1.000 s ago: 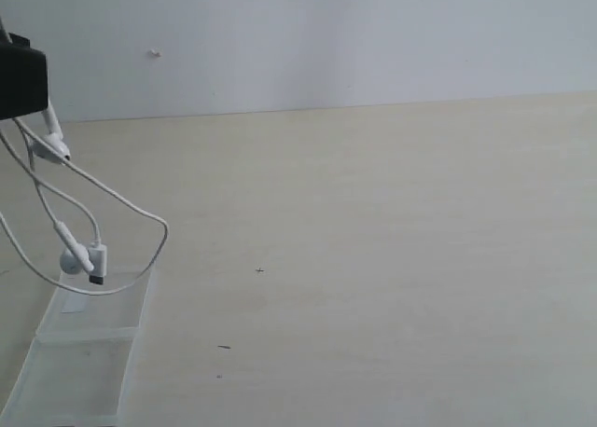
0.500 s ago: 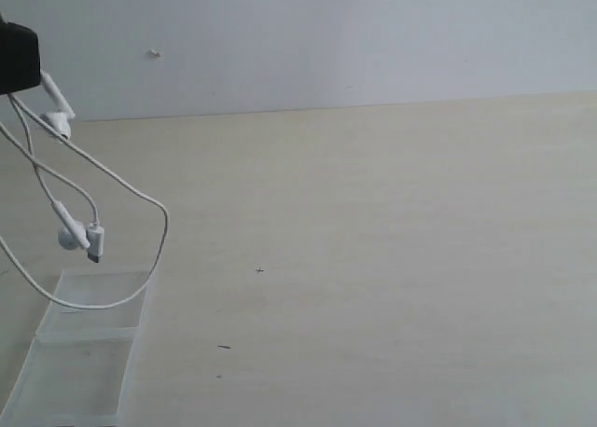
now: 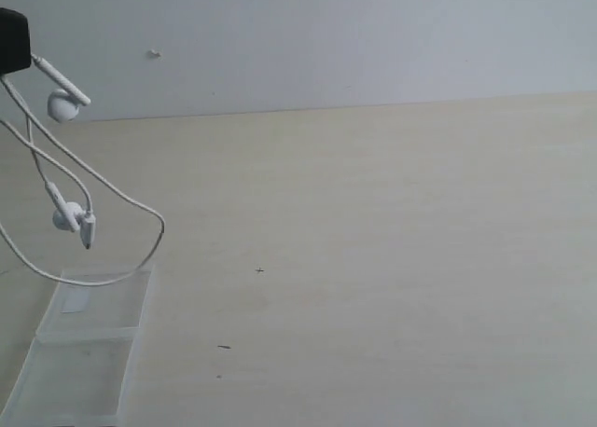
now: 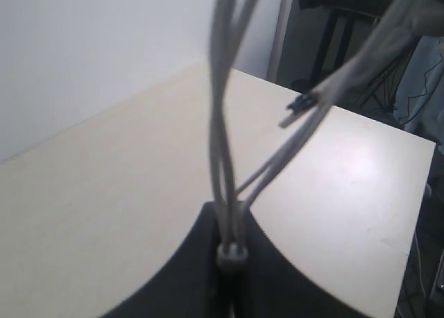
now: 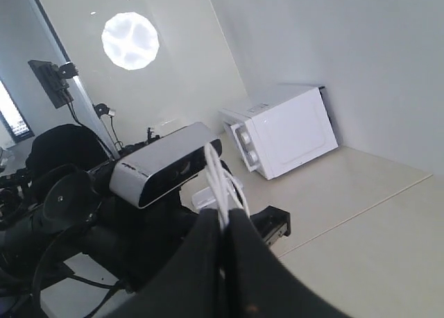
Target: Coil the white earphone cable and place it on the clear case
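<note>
One white earphone cable (image 3: 93,179) hangs from the left pincer (image 4: 232,252), which is clamped on its strands, with two earbuds (image 3: 63,105) (image 3: 65,217) dangling below. The right pincer (image 5: 225,217) pinches strands too. One clear case (image 3: 84,371) lies on the worktop (image 3: 373,259) beneath.

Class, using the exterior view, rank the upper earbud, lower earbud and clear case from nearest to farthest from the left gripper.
1. Upper earbud, just beside the left gripper, top left.
2. Lower earbud, dangling below it.
3. Clear case, on the table, bottom left.
</note>
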### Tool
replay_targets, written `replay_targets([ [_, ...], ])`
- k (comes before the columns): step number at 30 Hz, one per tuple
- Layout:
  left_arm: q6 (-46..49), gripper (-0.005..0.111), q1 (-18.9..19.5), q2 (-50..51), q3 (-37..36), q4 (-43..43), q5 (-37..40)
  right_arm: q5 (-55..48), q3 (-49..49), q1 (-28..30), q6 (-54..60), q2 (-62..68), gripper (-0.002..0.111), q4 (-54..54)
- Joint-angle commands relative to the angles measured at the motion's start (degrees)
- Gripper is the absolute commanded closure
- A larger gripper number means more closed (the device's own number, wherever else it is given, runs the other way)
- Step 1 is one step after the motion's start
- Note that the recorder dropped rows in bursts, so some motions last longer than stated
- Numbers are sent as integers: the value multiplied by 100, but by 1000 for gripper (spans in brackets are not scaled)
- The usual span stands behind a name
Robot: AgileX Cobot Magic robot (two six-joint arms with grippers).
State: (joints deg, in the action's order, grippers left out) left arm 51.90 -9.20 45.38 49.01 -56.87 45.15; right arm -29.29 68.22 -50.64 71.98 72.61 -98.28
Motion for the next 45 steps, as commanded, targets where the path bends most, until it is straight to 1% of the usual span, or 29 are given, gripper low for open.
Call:
replay_targets([
  [1,-47,107,-13,2,-27,311,-38,-76,20,0,-525,-155,108,273],
  [4,-47,107,-13,2,-27,394,-51,88,20,0,-1290,-155,108,1013],
  [6,-82,107,-13,2,-27,439,-51,285,20,0,-1909,-155,104,1681],
  [10,-142,107,-13,2,-27,496,-51,463,20,0,-3248,-155,84,3303],
  [12,-151,107,-13,2,-27,510,-30,485,20,0,-4141,-155,72,4347],
  [13,-165,107,-13,2,-27,510,-30,470,20,0,-4622,-155,69,4811],
  [14,-204,107,-13,2,-27,537,7,332,20,0,-5656,-155,65,5981],
  [15,-223,107,-13,2,-27,568,9,217,20,0,-6128,-155,64,6507],
  [18,-313,107,-13,2,-15,770,39,-123,20,0,-7143,-155,64,7587],
  [20,-422,107,-13,2,32,887,76,-322,20,0,-7674,-155,64,8293],
  [21,-437,107,-13,2,65,917,103,-338,20,0,-7769,-155,64,8386],
  [29,-451,107,-13,2,155,1123,242,-59,20,0,-7673,-312,65,8374],
  [31,-557,107,-13,2,155,1200,277,6,20,0,-7057,-557,65,8322],
  [32,-559,107,-13,2,155,1228,296,-59,20,0,-6579,-681,65,8222],
  [34,-559,107,-13,2,155,1259,324,-568,20,0,-5156,-853,65,7809],
  [36,-559,107,-13,2,158,1310,513,-1053,20,0,-4468,-845,65,7574],
  [39,-559,107,-13,2,158,1488,1016,-1560,20,0,-4230,-772,65,7574],
  [43,-559,107,-13,2,158,1733,1777,-2040,20,0,-4026,-611,65,7546],
  [45,-559,107,-13,2,158,1832,2034,-2210,20,0,-3807,-517,65,7532],
])
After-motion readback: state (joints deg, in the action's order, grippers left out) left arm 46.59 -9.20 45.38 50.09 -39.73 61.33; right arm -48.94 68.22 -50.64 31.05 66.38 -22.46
